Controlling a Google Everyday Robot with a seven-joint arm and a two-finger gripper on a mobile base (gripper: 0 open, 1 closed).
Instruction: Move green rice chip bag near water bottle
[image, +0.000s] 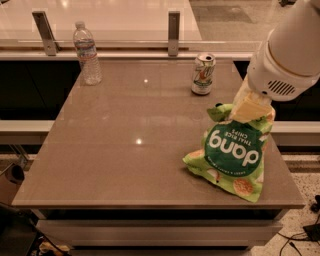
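The green rice chip bag (231, 150), light green with a dark-green round "dang" label, is at the right front of the table. Its top edge is raised and its bottom still rests on the tabletop. My gripper (248, 111) comes down from the upper right and is shut on the bag's top edge, under the big white arm housing (285, 65). The water bottle (87, 52), clear with a white cap, stands upright at the far left corner of the table, well away from the bag.
A green-and-white soda can (202, 74) stands upright at the far right middle, just behind the bag. The brown tabletop (125, 145) ends close to the bag's right side. A rail with two metal posts (173, 32) runs behind the table.
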